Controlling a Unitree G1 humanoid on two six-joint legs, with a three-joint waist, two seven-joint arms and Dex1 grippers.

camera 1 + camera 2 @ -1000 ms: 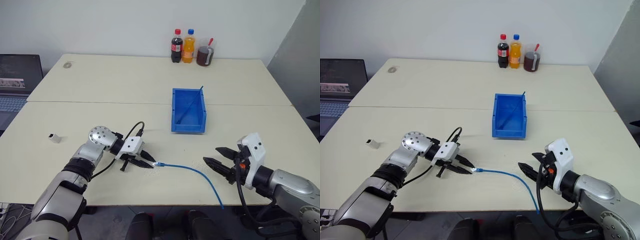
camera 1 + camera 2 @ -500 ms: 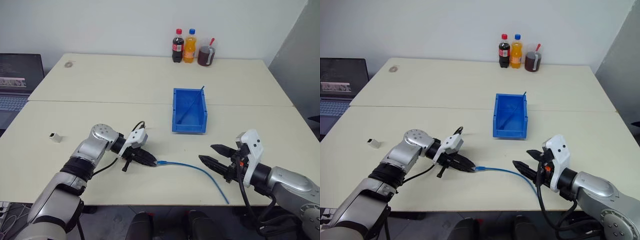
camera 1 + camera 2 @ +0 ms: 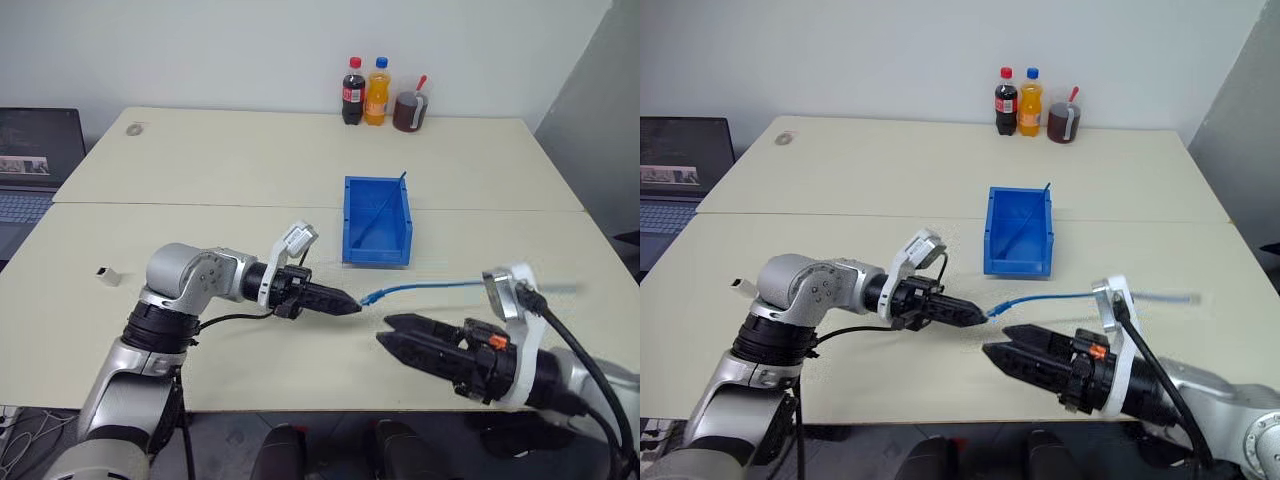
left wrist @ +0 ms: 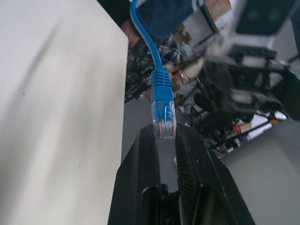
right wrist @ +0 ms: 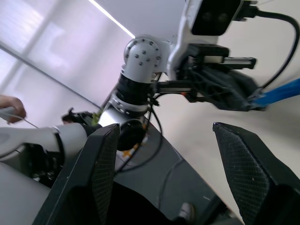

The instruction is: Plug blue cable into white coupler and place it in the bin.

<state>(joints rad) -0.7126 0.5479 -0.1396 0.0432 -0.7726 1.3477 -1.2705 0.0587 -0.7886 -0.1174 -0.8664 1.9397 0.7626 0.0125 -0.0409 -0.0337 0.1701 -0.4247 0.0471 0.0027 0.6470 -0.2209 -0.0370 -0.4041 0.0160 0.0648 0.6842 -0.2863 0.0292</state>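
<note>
Left wrist view: left pincer [image 4: 165, 137] pinches blue cable [image 4: 161, 89] plug

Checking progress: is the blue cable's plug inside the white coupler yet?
No. Its bare plug sits pinched in the left gripper; the white coupler lies apart on the table.

At the far edge of my table [image 3: 200, 160] stand two bottles [image 3: 365, 92] and a cup [image 3: 408, 111]; a laptop [image 3: 35, 165] sits left.
</note>
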